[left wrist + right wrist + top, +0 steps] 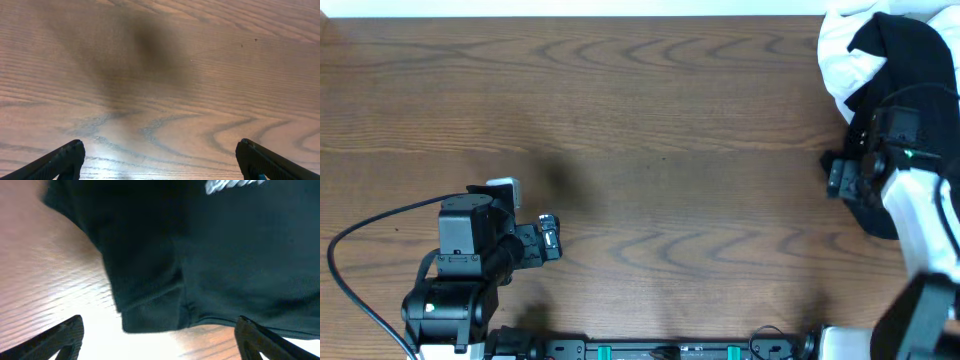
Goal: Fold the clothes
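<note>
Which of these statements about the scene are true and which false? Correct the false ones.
1. The black garment lies bunched on the right arm's side of the table. True.
2. The left arm's jaws grip the garment. False: they stand open over bare wood.
3. Some white fabric touches the black garment. True.
4. The garment lies folded at the table's centre. False: it is bunched near the right edge.

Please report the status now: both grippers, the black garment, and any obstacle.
Left gripper open, over table wood. Right gripper open, over black garment hem, not gripping. Garment bunched, unfolded, at table's right edge. White garments lie against it.
</note>
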Controlling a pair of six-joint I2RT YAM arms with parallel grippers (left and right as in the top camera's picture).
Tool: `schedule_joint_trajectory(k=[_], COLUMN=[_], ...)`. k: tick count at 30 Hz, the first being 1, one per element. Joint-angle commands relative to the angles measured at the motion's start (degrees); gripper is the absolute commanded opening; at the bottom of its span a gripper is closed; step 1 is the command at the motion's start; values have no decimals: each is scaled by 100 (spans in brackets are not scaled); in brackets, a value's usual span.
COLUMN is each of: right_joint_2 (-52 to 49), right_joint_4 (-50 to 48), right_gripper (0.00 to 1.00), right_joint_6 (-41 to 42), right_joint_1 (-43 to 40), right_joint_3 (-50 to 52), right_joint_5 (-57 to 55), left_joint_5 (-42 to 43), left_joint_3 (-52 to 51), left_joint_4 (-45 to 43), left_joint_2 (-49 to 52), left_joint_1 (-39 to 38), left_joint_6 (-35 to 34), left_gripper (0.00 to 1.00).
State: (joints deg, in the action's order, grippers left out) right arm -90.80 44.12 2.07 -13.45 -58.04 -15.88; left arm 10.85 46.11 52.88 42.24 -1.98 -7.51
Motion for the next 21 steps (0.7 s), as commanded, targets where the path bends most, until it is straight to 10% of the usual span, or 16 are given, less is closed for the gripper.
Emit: schedule_joint_trajectory(k=[1, 4, 12, 21], right_joint_2=[-367, -603, -723, -306], right_joint_4=[-59, -109, -103, 105], right_gripper=[91, 79, 3, 1], right_joint_6=[-42, -42, -35, -225], right_joint_1=[-42, -42, -39, 240], right_joint_3=[-46, -46, -46, -420], right_joint_5=[-107, -109, -101, 1349], left_joint_5=[74, 72, 72, 70], left_joint_3=[118, 118, 118, 118], left_joint_4=[24, 24, 22, 17], left_joint_2=[-11, -11, -11, -11], left_joint_1=[-15, -13, -13, -13], left_joint_6=[-35, -35, -35, -33], left_gripper=[98, 98, 98, 98])
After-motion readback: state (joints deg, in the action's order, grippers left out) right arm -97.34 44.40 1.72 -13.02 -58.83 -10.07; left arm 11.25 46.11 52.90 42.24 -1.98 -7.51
